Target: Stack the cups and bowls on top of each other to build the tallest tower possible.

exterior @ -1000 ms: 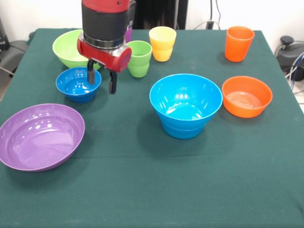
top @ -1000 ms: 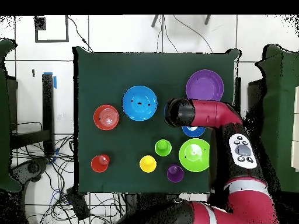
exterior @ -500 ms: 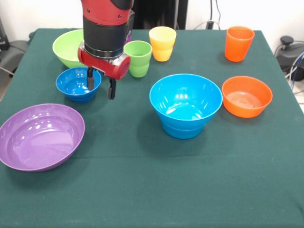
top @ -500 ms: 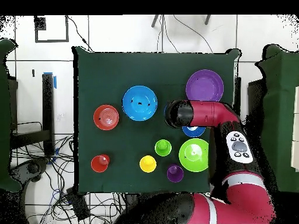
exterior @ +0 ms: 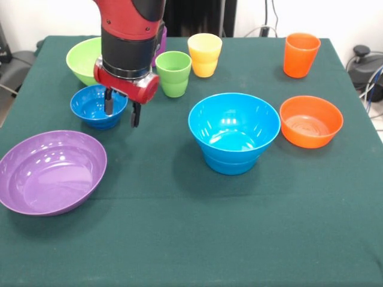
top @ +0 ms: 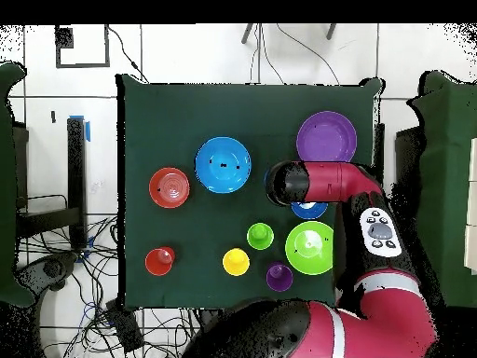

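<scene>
Gripper (exterior: 119, 109), fingers spread and empty, has come down over my small dark blue plastic bowl (exterior: 96, 106); pickup looks imminent.

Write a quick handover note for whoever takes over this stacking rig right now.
Claw: open, empty, hanging over the right rim of the small dark blue bowl.
Done: nothing is stacked yet.
Loose on the table: large light blue bowl, purple bowl, lime bowl, orange bowl, green cup, yellow cup, orange cup, purple cup.
Left: grasp the dark blue bowl, then stack everything else.
</scene>
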